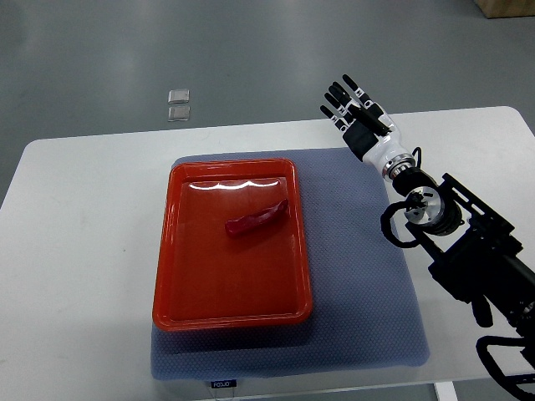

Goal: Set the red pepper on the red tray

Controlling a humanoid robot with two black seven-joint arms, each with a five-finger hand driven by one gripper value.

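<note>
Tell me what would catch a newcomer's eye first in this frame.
The bright red tray stands out first, sitting on a grey-blue mat in the middle of the white table, with the red pepper lying inside its upper half. Next comes the right hand, raised beyond the mat's far right corner with fingers spread and holding nothing, well clear of the tray. Two small clear squares lie on the floor beyond the table.

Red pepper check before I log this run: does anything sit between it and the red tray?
No. The red pepper already lies inside the red tray; the right hand is open, off to the side.
</note>
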